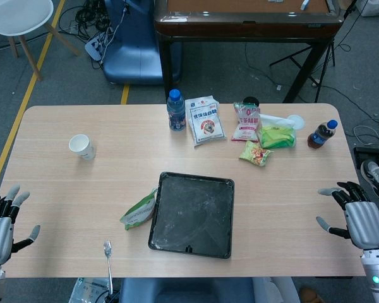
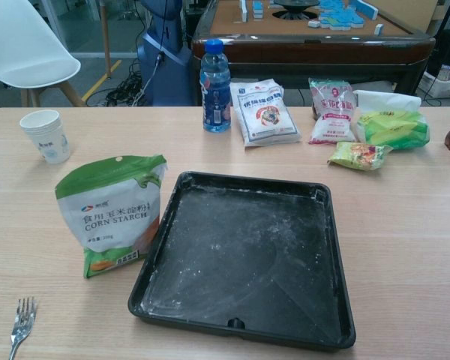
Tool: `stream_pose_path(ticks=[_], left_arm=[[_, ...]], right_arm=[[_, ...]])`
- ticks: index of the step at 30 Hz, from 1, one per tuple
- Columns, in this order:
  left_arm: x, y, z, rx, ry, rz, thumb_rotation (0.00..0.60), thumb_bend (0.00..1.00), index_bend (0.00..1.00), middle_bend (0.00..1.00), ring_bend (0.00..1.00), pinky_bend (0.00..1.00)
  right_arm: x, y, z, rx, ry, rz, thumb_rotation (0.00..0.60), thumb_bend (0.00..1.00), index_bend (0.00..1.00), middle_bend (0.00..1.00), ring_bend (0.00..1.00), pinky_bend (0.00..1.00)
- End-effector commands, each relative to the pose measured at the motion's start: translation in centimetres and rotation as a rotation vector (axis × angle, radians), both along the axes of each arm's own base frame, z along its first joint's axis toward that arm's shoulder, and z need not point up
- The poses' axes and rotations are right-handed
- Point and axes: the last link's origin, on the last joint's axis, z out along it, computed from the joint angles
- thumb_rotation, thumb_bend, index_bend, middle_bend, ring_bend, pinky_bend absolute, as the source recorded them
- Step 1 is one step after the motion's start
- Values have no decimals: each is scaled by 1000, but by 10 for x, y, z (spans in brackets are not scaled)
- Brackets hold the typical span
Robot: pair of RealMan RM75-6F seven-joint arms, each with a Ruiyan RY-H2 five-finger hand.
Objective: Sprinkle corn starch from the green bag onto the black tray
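Observation:
The green and white corn starch bag (image 2: 114,214) stands upright on the table, leaning against the left rim of the black tray (image 2: 162,240). In the head view the bag (image 1: 139,211) shows just left of the tray (image 1: 158,208). The tray floor carries a thin dusting of white powder. My left hand (image 1: 1,219) hovers at the table's left edge, fingers spread, holding nothing. My right hand (image 1: 357,216) hangs at the right edge, also spread and empty. Both hands are far from the bag and are outside the chest view.
A fork (image 1: 108,257) lies near the front edge, left of the tray. A paper cup (image 1: 81,146) stands at the left. Along the back are a water bottle (image 1: 175,110), several food packets (image 1: 204,119) and a dark drink bottle (image 1: 321,134).

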Motion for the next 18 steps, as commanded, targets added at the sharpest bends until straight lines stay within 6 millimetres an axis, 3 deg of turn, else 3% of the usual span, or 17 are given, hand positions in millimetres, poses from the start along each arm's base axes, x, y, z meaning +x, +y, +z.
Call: stream_pose_path(ticks=[1,10,18], left_arm=[[-1,0,-1,-3,-2,3,600,258,152,56,98,31],[-3,5,-6,-46,-45,-11,600,258,150,56,98,31],[-2,23,-29,-224,-192,-53,600,256,95,56,98,31]], right_arm=[[1,0,0,2,0,2,600,216,335,363,181,132],[7,-6,9,-24,9,29,600,216,335,363,181,132],[18,-11,27,-78,20,60,600,216,335,362,181,132]])
